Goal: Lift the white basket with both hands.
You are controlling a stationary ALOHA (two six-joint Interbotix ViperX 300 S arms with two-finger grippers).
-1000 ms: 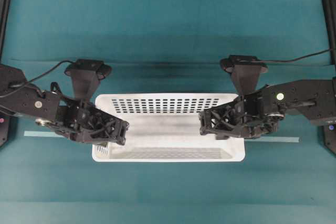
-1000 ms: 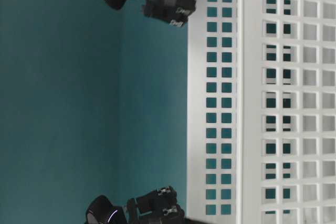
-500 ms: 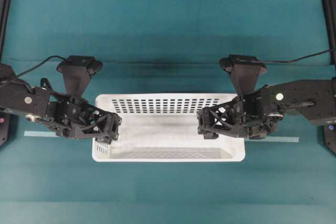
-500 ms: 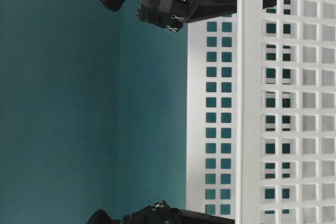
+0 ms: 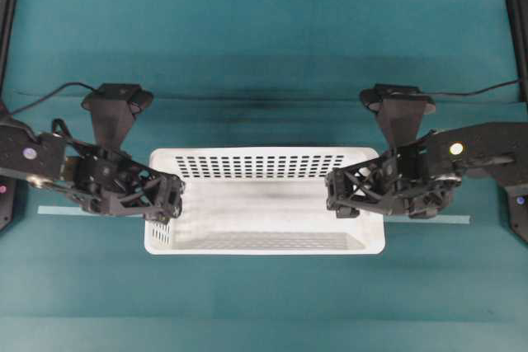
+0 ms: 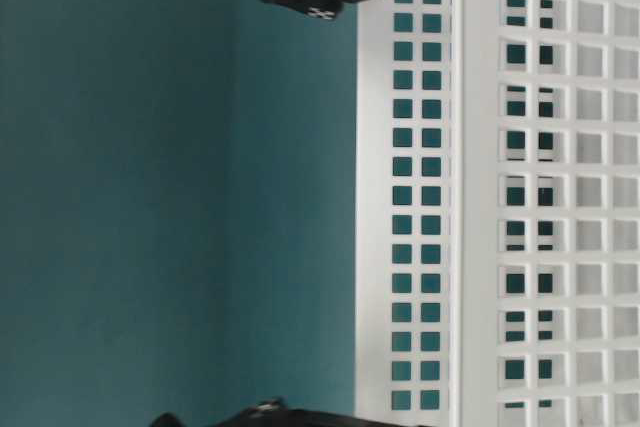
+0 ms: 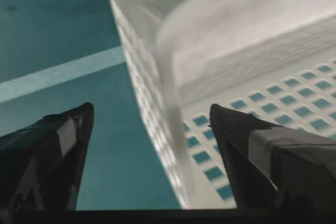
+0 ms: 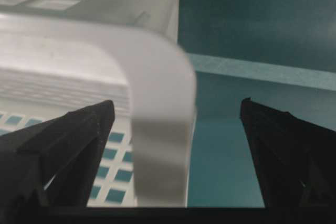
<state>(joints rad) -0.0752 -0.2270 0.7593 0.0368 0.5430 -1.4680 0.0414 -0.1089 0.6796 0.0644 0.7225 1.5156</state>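
The white basket [image 5: 264, 154] sits flat on the teal table, long side across the overhead view. My left gripper [image 5: 171, 198] is at its left end wall, open. One finger [image 7: 58, 145] is outside over the table and the other finger [image 7: 247, 150] is inside, with the rounded rim [image 7: 173, 66] between them, untouched. My right gripper [image 5: 337, 195] is open at the right end in the same way: the rim [image 8: 157, 82] stands between an inner finger [image 8: 73, 140] and an outer finger [image 8: 283, 145]. The table-level view shows the basket's holed wall [image 6: 480, 197].
A pale tape strip [image 5: 62, 209] runs across the table under the basket and shows again on the right [image 5: 445, 219]. Black frame posts stand at the far left [image 5: 7, 6] and far right [image 5: 518, 6] edges. Teal cloth surrounds the basket.
Both grippers have opened wide and drawn outward, the left to the left and the right to the right, off the basket's inside to its end walls. The basket has not moved.
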